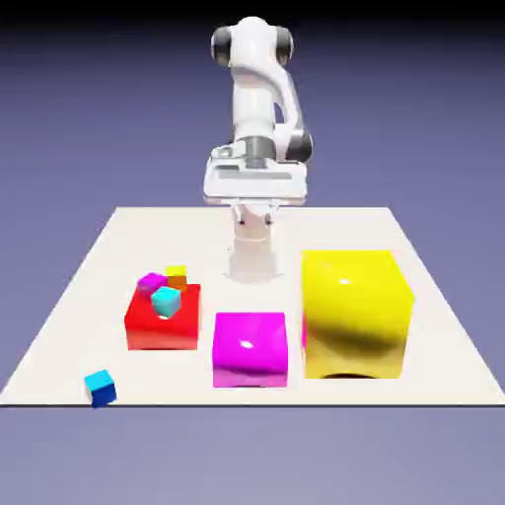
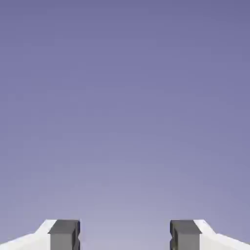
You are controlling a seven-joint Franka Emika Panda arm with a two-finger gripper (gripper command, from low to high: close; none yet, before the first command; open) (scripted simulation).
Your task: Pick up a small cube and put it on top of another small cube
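Glossy white arm [image 1: 258, 108], dark grey joints, grey-tipped fingers [image 2: 63, 234]

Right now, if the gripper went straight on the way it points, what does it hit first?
Nothing, as far as the hand view shows: the open gripper faces only the plain blue-violet backdrop. No block or table lies in that line; depth is unclear.

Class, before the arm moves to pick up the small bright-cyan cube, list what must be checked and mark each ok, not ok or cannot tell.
1. Gripper open, nothing between the fingers: ok.
2. Small cube visible, alone near the table's front edge at the exterior view's left: ok.
3. Space around it free: ok.
4. Gripper above the cube: not ok; the hand view shows only backdrop.
5. Paler cyan cube on the red block, top uncovered: ok.
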